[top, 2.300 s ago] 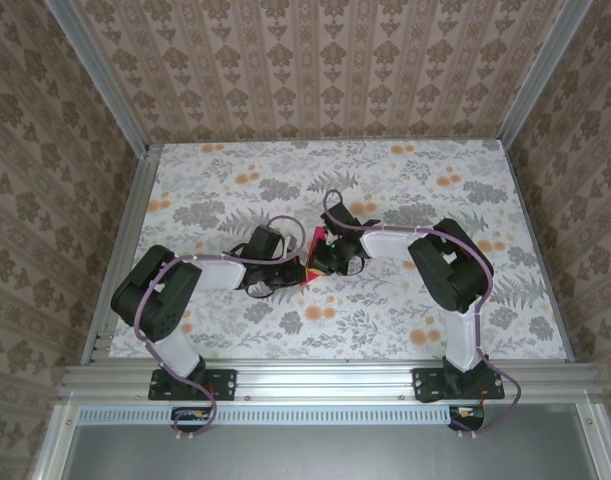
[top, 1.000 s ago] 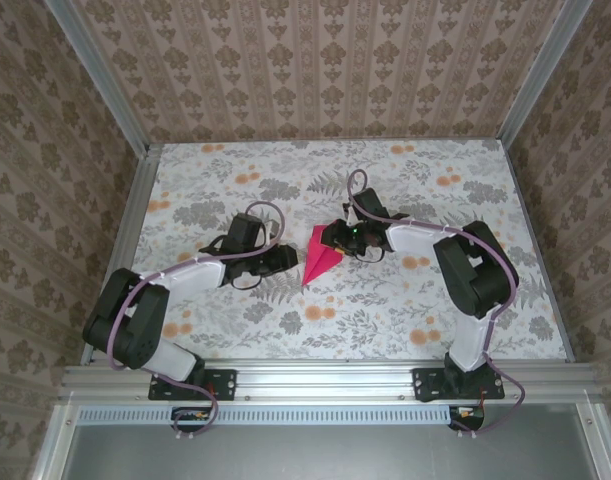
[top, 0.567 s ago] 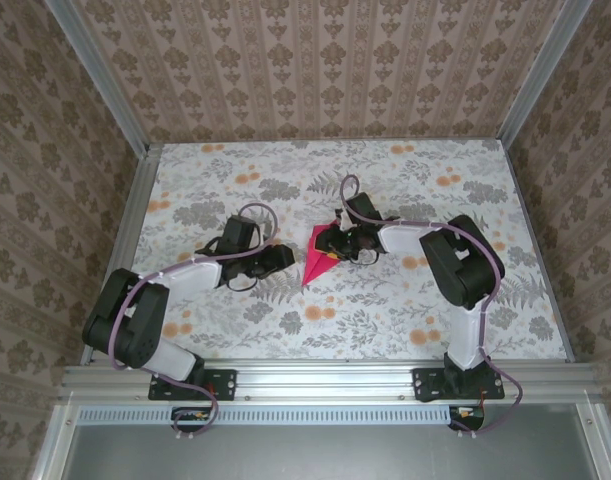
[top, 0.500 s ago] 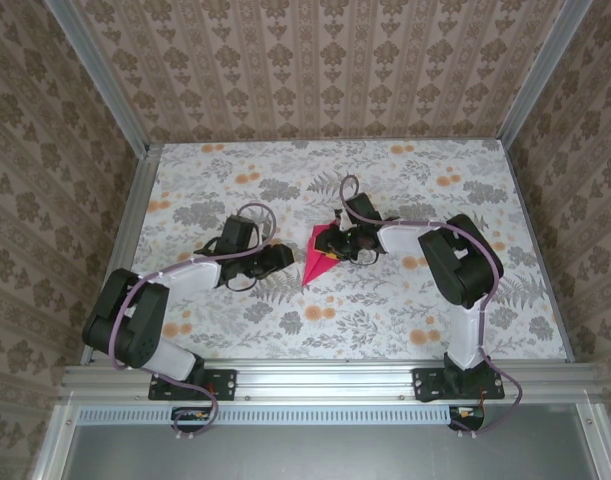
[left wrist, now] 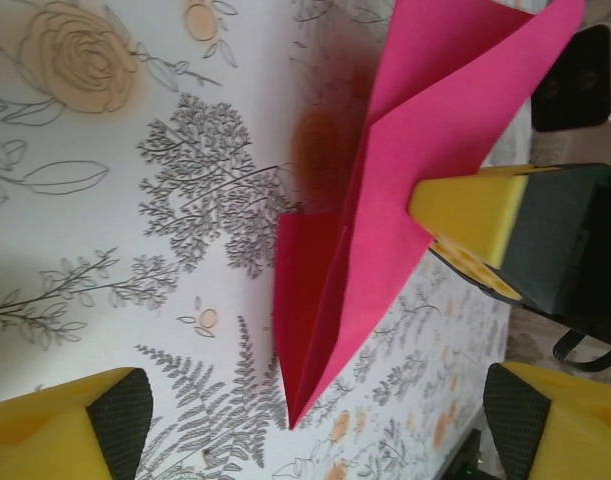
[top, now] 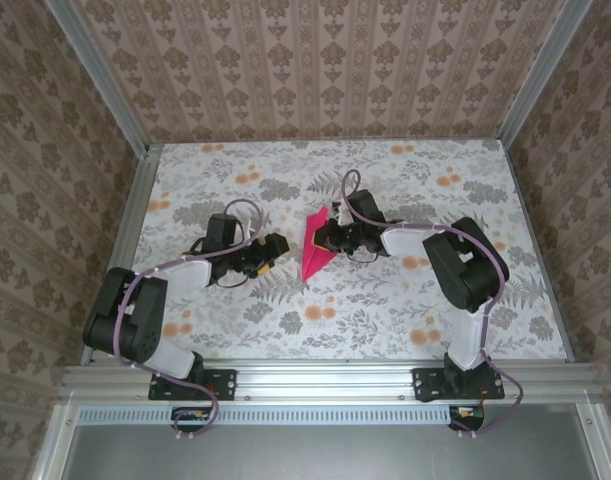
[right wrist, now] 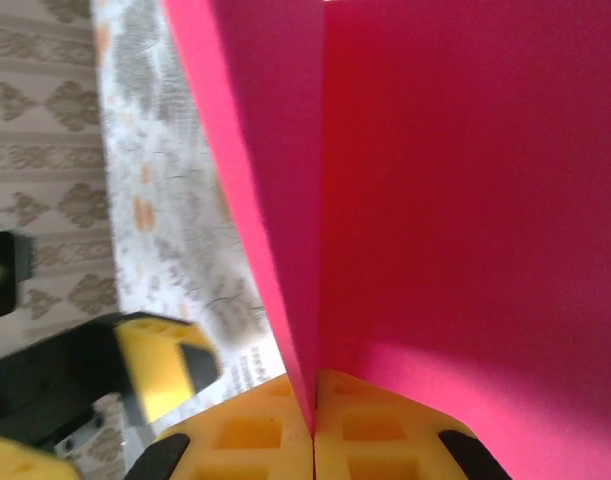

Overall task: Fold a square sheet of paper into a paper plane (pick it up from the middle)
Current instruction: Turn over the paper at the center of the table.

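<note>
The square sheet of paper stands folded into the paper plane (top: 311,254), a magenta dart in the middle of the table with its nose toward the near edge. My right gripper (top: 329,238) is shut on the plane's centre fold from the right; its yellow fingers (right wrist: 255,435) pinch the pink paper (right wrist: 465,200) between them. My left gripper (top: 275,253) stands open just left of the plane, not touching it. In the left wrist view the plane (left wrist: 370,240) lies ahead, its tip between my wide-apart left gripper (left wrist: 310,420) fingers, with the right gripper's fingers (left wrist: 465,215) on its far side.
A floral cloth covers the table (top: 405,300). Patterned walls (top: 315,70) close off the back and sides, with aluminium posts at the corners. A metal rail (top: 325,378) runs along the near edge by the arm bases.
My left gripper has opened wide and drawn back to the left, away from the plane. My right gripper has shut on the plane's centre fold.
</note>
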You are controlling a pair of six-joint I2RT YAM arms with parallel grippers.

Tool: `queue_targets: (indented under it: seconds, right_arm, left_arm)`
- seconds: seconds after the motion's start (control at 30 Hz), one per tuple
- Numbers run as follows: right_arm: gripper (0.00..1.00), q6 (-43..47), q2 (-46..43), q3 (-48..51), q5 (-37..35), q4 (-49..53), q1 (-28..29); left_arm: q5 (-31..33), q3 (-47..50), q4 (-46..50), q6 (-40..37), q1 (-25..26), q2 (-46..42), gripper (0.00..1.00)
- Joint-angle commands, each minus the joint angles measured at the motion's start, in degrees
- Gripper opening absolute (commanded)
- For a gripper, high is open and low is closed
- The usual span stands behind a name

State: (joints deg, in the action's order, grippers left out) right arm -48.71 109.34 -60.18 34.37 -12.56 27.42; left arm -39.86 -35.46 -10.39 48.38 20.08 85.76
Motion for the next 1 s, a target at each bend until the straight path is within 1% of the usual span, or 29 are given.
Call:
queue_targets:
  seconds: [0.0,0.07,0.3,0.47,0.6,0.73,0.8,0.87,0.97]
  right_arm:
    - [0.08,-3.38,-5.73,0.74,6.09,-7.72,-0.26]
    - [0.08,-5.23,-7.37,0.48,7.84,-8.82,-0.50]
    - [0.10,-11.70,-10.45,-0.29,13.43,-14.69,-0.52]
    - [0.10,-15.52,-10.81,0.37,14.98,-19.62,-0.35]
    - [0.11,-17.46,-10.55,0.77,15.72,-22.12,-0.26]
    - [0.11,-17.90,-10.50,0.81,16.01,-22.38,-0.26]
    - [0.11,-17.88,-10.46,0.94,16.17,-22.35,-0.26]
    - [0.11,-17.94,-10.21,1.12,16.25,-22.33,-0.26]
    - [0.11,-18.17,-9.73,1.18,16.51,-22.47,-0.34]
  left_arm:
    - [-6.00,-0.19,-3.97,0.24,-0.91,-2.53,0.98]
    - [-7.10,-0.55,-4.90,0.30,-1.34,-4.28,1.00]
    - [-11.47,-2.42,-9.50,2.06,-1.69,-8.54,1.00]
    - [-13.22,-2.67,-15.38,6.65,-0.89,-8.17,0.96]
    - [-13.34,-4.13,-14.57,5.76,0.96,-8.10,0.90]
    - [-13.02,-3.55,-18.32,7.55,1.32,-8.05,0.77]
    - [-12.73,-3.38,-19.76,8.05,1.45,-8.27,0.66]
    - [-12.49,-3.13,-20.70,8.09,1.59,-8.63,0.58]
    - [-11.80,-2.95,-20.00,7.13,1.59,-9.35,0.52]
